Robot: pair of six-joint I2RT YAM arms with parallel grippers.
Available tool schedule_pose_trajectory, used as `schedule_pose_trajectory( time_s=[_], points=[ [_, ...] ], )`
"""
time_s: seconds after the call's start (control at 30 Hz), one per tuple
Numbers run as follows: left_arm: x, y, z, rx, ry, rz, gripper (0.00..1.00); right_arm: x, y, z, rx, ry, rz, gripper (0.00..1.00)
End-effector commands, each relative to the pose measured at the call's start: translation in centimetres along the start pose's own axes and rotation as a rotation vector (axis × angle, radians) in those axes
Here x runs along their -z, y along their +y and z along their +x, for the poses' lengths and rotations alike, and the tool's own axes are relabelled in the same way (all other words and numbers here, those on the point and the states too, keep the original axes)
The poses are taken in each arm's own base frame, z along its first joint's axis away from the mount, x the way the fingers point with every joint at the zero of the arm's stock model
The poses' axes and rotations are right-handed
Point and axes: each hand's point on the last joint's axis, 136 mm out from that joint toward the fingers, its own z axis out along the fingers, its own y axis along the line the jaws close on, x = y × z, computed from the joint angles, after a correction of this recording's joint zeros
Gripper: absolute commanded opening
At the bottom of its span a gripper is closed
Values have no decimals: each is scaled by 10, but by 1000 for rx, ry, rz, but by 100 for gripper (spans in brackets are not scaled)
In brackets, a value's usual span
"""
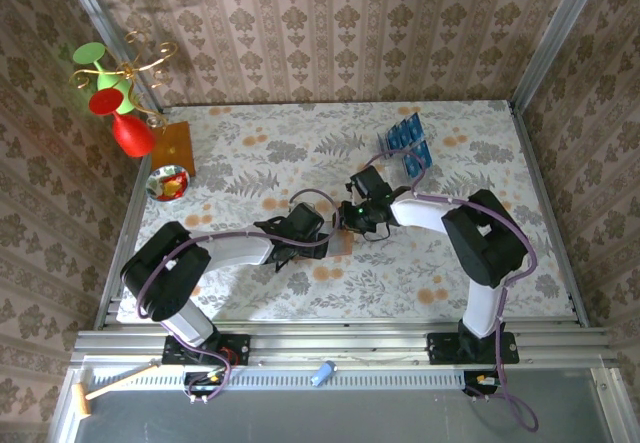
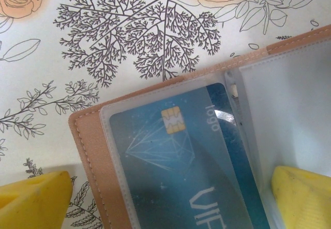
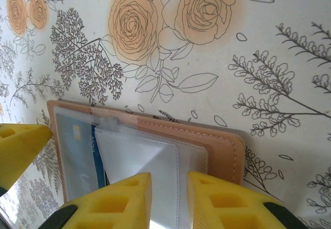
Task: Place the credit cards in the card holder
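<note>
The card holder (image 1: 341,242) lies open on the flowered table, mid-table where both arms meet. In the left wrist view its salmon-brown cover (image 2: 90,151) frames a clear sleeve with a blue credit card (image 2: 176,172) inside, and a darker blue edge shows behind that card. My left gripper (image 2: 168,203) is open wide, with one yellow finger on each side of that half. My right gripper (image 3: 169,203) hangs over the other half (image 3: 222,146), its jaws a narrow gap apart, a raised clear sleeve page between them. More credit cards (image 1: 408,143) stand in a clear rack at the back right.
An orange-brown wooden board (image 1: 172,145), a red vase (image 1: 130,133) and a small bowl (image 1: 167,182) sit at the far left. Wallpapered walls close the table on three sides. The left gripper's finger (image 3: 20,146) shows at the left edge of the right wrist view.
</note>
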Motion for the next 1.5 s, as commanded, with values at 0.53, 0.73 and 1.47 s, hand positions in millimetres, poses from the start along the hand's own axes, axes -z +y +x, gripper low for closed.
schedule_pose_trajectory(
  time_s=[0.53,0.73,1.47],
  points=[
    [2,7,7,-28,12,-34,100,-17,3,17,-40,66,-67,41],
    [13,6,-5,-31,-25,-24,100,-11,15,13,-42,58,-114,37],
    [59,51,-29,83,-153,-44,100,13,68,10,-6,44,-205,45]
  ],
)
